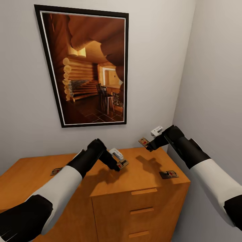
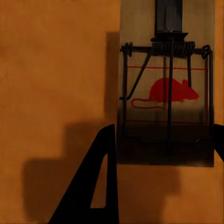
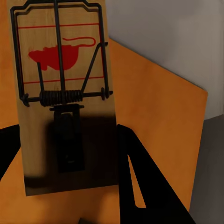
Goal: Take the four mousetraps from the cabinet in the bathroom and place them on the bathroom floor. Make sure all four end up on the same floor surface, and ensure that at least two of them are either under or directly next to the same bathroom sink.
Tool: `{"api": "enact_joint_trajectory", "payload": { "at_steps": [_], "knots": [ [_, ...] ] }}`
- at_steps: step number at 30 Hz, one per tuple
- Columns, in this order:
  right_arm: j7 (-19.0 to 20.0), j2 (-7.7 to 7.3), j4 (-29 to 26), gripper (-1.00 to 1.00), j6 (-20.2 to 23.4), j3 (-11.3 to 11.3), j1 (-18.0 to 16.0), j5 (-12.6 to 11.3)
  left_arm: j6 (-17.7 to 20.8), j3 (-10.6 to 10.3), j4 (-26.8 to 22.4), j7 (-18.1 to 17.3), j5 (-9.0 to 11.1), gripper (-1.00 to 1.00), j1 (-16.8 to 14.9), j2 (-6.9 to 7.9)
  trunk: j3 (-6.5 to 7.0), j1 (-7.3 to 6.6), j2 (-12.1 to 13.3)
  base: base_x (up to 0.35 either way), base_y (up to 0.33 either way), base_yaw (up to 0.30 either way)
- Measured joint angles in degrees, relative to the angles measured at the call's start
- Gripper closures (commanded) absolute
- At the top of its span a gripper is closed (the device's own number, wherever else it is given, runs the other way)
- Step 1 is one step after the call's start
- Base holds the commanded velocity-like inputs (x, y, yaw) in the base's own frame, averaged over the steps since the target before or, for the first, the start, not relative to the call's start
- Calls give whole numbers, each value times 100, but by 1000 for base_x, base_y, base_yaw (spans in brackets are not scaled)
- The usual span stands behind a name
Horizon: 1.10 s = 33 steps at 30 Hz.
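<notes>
Cabinet [image 1: 141,174], top surface: four traps in view, none yet on the floor. Right gripper [image 1: 148,146]: clamped on one trap [image 1: 144,142], lifted clear above the cabinet's back right. Left gripper [image 1: 118,167]: jaws straddling a second trap [image 1: 123,164] at mid-top; lift not evident. Third trap [image 1: 168,174]: loose near the right edge. Fourth trap [image 1: 56,171]: loose, far left. Remaining: carry all four down, two beside the sink.

Four wooden mousetraps showed. Two lay flat on the orange-brown cabinet [image 1: 141,174]: one [image 1: 168,174] right, one [image 1: 55,171] left. Two were gripped: one [image 1: 123,164] low, one [image 1: 144,142] raised.
</notes>
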Motion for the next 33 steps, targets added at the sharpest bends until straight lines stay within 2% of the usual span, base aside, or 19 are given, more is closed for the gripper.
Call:
{"api": "enact_joint_trajectory", "payload": {
  "at_steps": [3,10,13,21,23,25,26,28,30,32,33],
  "knots": [
    [-1,0,0,100,0,0,0,0,183,1,-283,-3,-140,100,0,6,0,0,0,0,0,0],
    [-3,2,0,100,0,0,0,-3,275,16,-421,-5,-350,100,1,9,0,0,0,0,0,0],
    [-3,7,0,100,0,0,0,-4,278,29,-435,1,-374,100,1,14,0,0,0,0,0,0],
    [-3,54,0,100,0,7,0,1,294,84,-625,-12,-401,100,1,172,0,0,0,0,0,0],
    [-3,64,0,100,0,8,0,4,320,203,-657,75,-407,100,0,234,0,0,0,0,0,0],
    [-3,74,0,100,0,4,0,6,353,476,-673,359,-415,100,0,281,0,0,0,0,0,0],
    [-6,81,0,100,1,1,0,5,359,752,-679,674,-444,100,0,298,0,0,0,0,0,0],
    [-8,87,0,100,0,-2,0,9,381,1108,-685,1073,-424,100,0,304,0,0,0,0,0,0],
    [-10,99,-5,100,1,-8,0,8,394,1912,-693,1823,-447,100,-1,301,0,0,0,0,0,0],
    [-11,105,-11,100,0,-11,0,10,417,2281,-699,2084,-409,100,0,301,0,0,0,0,0,0],
    [-14,108,-17,100,1,-13,0,9,420,2559,-706,2247,-432,100,0,301,0,0,0,0,0,0]
  ]
}}
